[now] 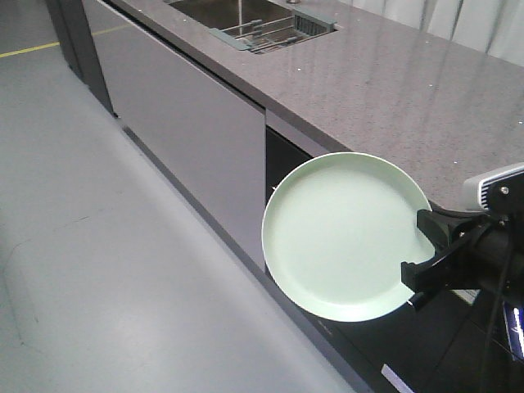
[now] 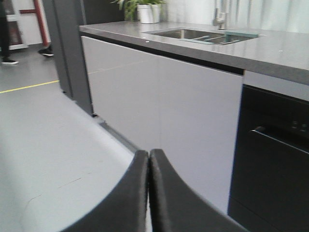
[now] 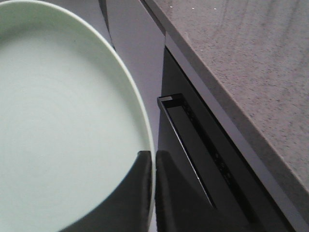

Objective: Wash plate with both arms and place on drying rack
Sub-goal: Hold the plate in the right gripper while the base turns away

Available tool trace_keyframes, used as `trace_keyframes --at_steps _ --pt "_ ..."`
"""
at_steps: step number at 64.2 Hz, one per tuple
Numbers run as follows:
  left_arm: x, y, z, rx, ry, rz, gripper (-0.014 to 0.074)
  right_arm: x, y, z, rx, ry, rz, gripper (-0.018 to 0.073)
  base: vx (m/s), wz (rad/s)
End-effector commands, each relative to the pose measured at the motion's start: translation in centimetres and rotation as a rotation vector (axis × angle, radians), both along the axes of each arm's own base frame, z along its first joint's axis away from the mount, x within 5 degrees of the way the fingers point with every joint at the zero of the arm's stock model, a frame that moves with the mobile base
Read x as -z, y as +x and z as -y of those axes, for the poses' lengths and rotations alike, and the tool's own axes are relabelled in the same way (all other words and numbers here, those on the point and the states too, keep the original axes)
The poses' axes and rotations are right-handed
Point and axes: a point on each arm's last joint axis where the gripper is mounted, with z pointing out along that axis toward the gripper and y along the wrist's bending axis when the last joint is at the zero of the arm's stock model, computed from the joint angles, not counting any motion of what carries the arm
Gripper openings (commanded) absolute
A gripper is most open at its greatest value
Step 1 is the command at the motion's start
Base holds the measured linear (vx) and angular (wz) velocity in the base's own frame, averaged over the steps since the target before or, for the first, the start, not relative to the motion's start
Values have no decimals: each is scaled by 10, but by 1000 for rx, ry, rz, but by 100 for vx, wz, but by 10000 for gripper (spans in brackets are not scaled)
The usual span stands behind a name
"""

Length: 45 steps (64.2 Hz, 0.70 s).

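So most of what you see is the pale grey floor [image 1: 98,270], and running alongside it the long speckled grey-brown stone worktop [image 1: 385,90] on flat light grey cabinet fronts [image 1: 188,139]. There's a glossy black built-in appliance front [image 2: 275,159] tucked under the near end of it. Way up at the far end sits the steel sink [image 1: 213,10], and the drying rack of steel rods with grey-green plastic bars [image 1: 274,33] lies across its near side. The round pale mint-green plate [image 1: 340,237] isn't anywhere near that: it's up in the air off the worktop's edge, in front of the black appliance, tilted so its plain face looks at the front camera. The black angular right end effector [image 3: 153,188] has it pinched by the rim, one finger on the face and the other behind, clamped tight with only the rim between them. The black left end effector [image 2: 148,193] is out over the floor facing the cabinets, fingers pressed together with nothing in them. Smaller stuff at the back of the worktop: a green plant in a white pot [image 2: 148,12] and a steel tap [image 2: 220,14] behind the sink.
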Motion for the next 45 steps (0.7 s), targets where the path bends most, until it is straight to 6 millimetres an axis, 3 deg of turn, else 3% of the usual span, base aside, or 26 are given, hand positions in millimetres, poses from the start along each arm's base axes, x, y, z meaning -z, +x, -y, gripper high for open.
trace_keyframes --at_steps 1,45 --pt "0 0 1 12 -10 64 -6 -19 3 1 14 28 119 -8 -5 39" --pt "0 0 1 12 -10 64 -6 -19 3 1 14 28 119 -8 -3 34"
